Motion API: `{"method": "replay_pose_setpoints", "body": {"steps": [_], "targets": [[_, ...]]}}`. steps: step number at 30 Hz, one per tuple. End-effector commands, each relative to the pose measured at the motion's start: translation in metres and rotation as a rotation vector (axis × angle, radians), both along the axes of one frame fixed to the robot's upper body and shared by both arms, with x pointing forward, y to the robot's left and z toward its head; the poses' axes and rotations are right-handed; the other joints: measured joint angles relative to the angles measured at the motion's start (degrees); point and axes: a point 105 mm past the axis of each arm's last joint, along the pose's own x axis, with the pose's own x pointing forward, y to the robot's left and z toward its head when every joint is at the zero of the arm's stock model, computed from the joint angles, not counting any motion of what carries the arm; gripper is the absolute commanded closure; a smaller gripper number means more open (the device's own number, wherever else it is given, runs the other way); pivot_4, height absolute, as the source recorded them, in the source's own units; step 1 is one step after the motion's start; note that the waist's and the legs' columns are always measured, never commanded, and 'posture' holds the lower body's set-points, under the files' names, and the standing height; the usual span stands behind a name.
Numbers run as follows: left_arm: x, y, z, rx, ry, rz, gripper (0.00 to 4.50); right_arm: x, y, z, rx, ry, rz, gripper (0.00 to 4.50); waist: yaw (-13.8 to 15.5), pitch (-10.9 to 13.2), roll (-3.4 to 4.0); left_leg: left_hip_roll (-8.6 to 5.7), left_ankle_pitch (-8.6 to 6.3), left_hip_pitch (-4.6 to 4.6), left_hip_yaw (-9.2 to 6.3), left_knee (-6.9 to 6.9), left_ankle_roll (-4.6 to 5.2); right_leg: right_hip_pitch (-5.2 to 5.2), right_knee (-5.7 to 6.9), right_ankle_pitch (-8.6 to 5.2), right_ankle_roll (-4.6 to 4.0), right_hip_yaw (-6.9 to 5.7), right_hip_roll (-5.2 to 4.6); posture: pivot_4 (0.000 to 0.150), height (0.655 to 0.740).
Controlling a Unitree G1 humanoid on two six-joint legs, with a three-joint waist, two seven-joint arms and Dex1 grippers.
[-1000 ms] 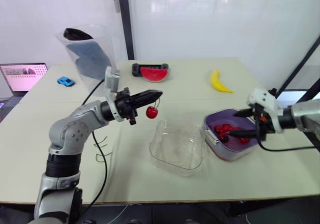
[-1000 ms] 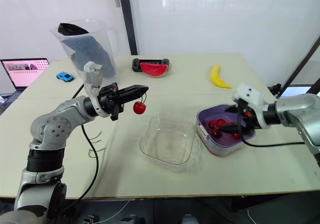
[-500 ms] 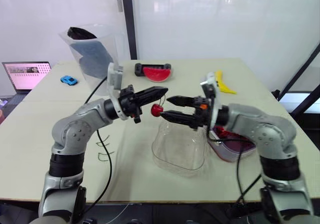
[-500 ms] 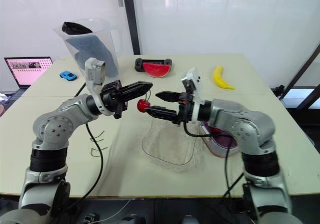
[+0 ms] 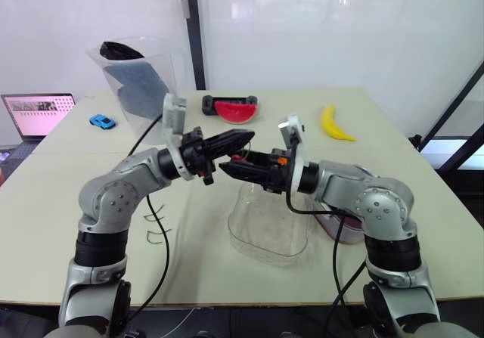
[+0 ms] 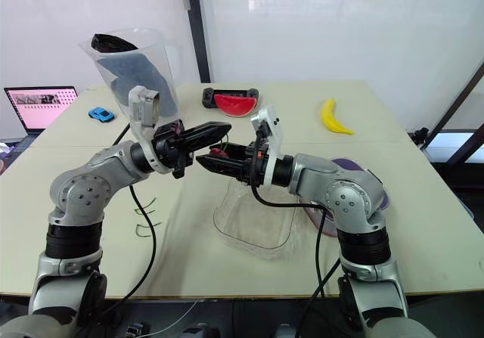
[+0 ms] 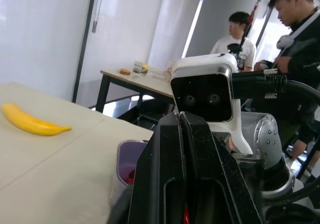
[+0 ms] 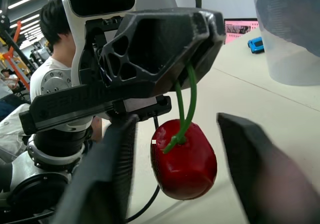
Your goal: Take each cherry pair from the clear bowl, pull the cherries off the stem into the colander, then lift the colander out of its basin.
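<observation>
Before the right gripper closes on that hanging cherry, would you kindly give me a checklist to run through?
1. Left gripper shut on the stem: ok.
2. Right gripper open, one finger each side of the cherry: ok.
3. Cherry hanging free, gaps to both fingers: ok.
4. Cherry over the colander: not ok; it hangs by the clear bowl, and the colander lies to the robot's right.
5. Free room in the colander: cannot tell, the right arm covers most of it.
</observation>
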Motion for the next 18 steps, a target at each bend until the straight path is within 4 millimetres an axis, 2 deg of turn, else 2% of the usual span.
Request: {"method": "replay_pose_setpoints", "body": {"steps": [1, 3, 4, 6, 8, 18], "targets": [[-0.0076, -0.0018, 0.0102, -0.009, -0.052, -0.014, 4.5, -0.0056, 0.0036, 0.0134, 0.03, -0.045, 0.021, 1.7, -0.3, 0.0, 0.0, 0.0, 0.0, 0.0, 0.0, 0.0, 0.0, 0.0, 0.0, 0.0, 0.0, 0.0, 0.0, 0.15, 0.74], [-0.0075, -0.002, 0.0102, -0.01, -0.052, -0.014, 4.5, -0.0055, 0.0039, 0.0132, 0.033, -0.04, 0.022, 1.7, -0.4, 0.0, 0.0, 0.0, 0.0, 0.0, -0.01, 0.0, 0.0, 0.01, 0.0, 0.0, 0.0, -0.01, 0.0, 0.15, 0.74], [-0.0074, -0.0021, 0.0102, -0.01, -0.052, -0.014, 4.5, -0.0054, 0.004, 0.013, 0.035, -0.037, 0.021, 1.93, -0.5, 0.0, 0.0, 0.0, 0.0, 0.0, -0.01, 0.0, 0.01, 0.01, 0.0, 0.0, 0.0, 0.0, 0.0, 0.15, 0.74], [-0.0071, -0.0021, 0.0101, -0.01, -0.052, -0.014, 4.5, -0.0049, 0.004, 0.0124, 0.034, -0.033, 0.018, 2.5, -0.7, 0.0, 0.0, 0.0, -0.01, 0.0, -0.02, -0.01, 0.01, 0.01, 0.0, 0.0, 0.0, -0.01, 0.0, 0.15, 0.74], [-0.0067, -0.0021, 0.01, -0.01, -0.052, -0.014, 4.5, -0.0046, 0.0041, 0.0112, 0.029, -0.032, 0.015, 3.47, -0.8, 0.0, 0.0, 0.0, -0.01, 0.0, -0.02, -0.03, 0.02, 0.0, 0.0, 0.0, 0.0, -0.01, 0.0, 0.15, 0.74], [-0.0061, -0.002, 0.0107, -0.009, -0.055, -0.015, 4.5, -0.0039, 0.0033, 0.0044, 0.001, -0.023, 0.005, 3.47, -0.8, 0.0, 0.0, 0.0, -0.06, 0.0, -0.02, -0.03, 0.1, -0.01, 0.01, 0.0, 0.0, -0.01, 0.01, 0.15, 0.74]]}}
